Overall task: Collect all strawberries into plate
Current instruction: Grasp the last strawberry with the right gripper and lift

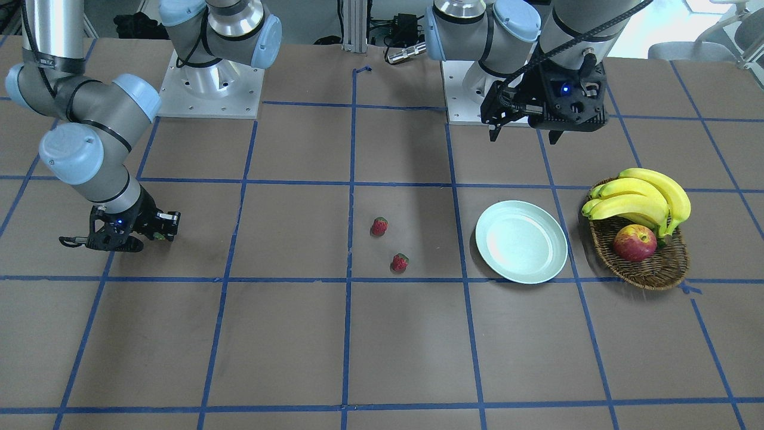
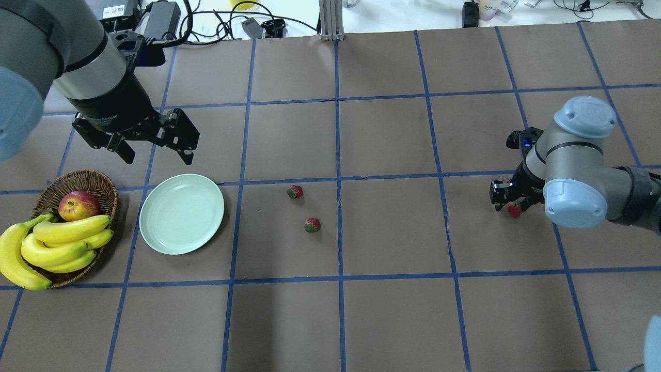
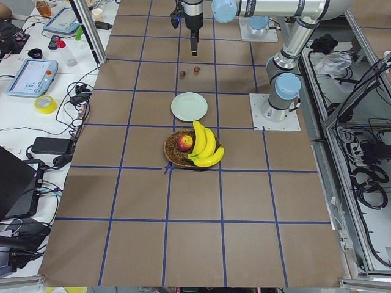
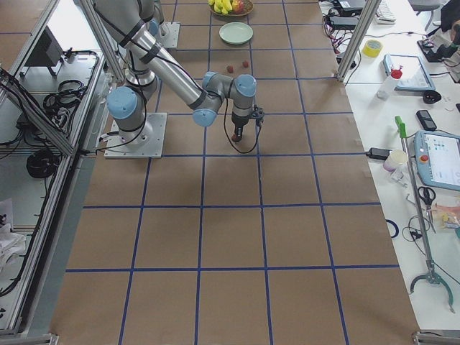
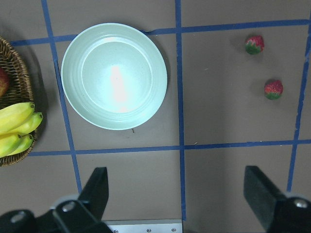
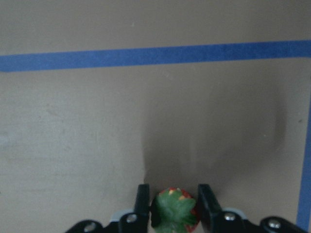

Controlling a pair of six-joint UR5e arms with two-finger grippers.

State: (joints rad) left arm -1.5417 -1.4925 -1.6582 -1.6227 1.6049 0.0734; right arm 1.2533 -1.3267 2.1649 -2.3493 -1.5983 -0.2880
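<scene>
Two strawberries [image 1: 379, 226] [image 1: 399, 263] lie on the brown table near its middle; they also show in the overhead view [image 2: 295, 191] [image 2: 312, 225]. The pale green plate [image 2: 182, 213] is empty, beside them toward my left. My right gripper [image 2: 511, 205] is low over the table, far from the plate, closing on a third strawberry [image 6: 175, 213] with its green cap up. My left gripper [image 2: 157, 155] is open and empty, hovering behind the plate [image 5: 114, 75].
A wicker basket [image 2: 77, 181] with a bunch of bananas [image 2: 51, 248] and an apple [image 2: 78, 205] stands just outside the plate, on the table's left side. Blue tape lines grid the table.
</scene>
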